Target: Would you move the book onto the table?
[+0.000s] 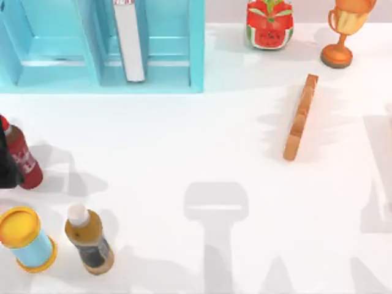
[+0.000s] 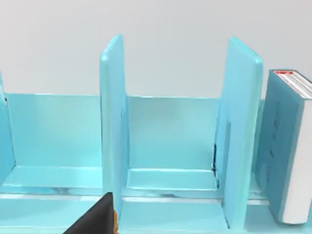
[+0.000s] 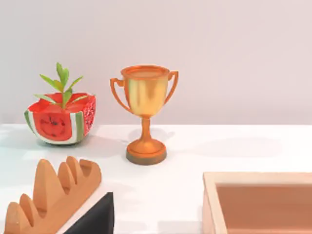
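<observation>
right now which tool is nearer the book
Left. The left tool faces the shelf where the book stands; the right tool sits by the wooden strip, facing the trophy.

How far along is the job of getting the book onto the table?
Nothing looks done yet: the book stands upright in the light-blue shelf unit, in its right compartment by the top view. Nothing is in hand. The whole job is left: grasp the book, draw it out and set it on the white table.

Rendered simulation tabletop: plain white table (image 1: 184, 141), blank wall, flat-shaded shelf unit (image 1: 104, 49), scattered props.
</observation>
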